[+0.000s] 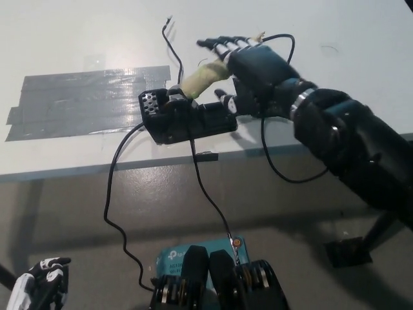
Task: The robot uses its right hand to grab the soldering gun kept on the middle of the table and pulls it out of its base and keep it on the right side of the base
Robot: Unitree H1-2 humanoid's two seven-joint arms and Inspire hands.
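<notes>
Right hand (255, 74) open, fingers spread, nothing held, hovering over the rear end of the soldering gun (201, 79) at table middle. Gun's wrapped handle pokes out from under the hand toward 8 o'clock; tip end is seated in the black base (187, 119). Gun's long axis runs roughly 2 o'clock to 8 o'clock, tilted up out of the base. Palm sits over the upper part of the handle, fingers pointing about 10 o'clock, across the axis, not closed round it. Contact with the handle: cannot tell, hand hides that part. Black cable (274, 165) loops off the table (77, 39) edge below the forearm. Grey tape patch (84, 100) at 9 o'clock from the base.

Left hand (39, 284) rests low at 7 o'clock, well apart, open or shut cannot tell. Right hand clearly nearer. Judgement: next is wrap the handle, then pull along the axis toward 2 o'clock to clear the base.
</notes>
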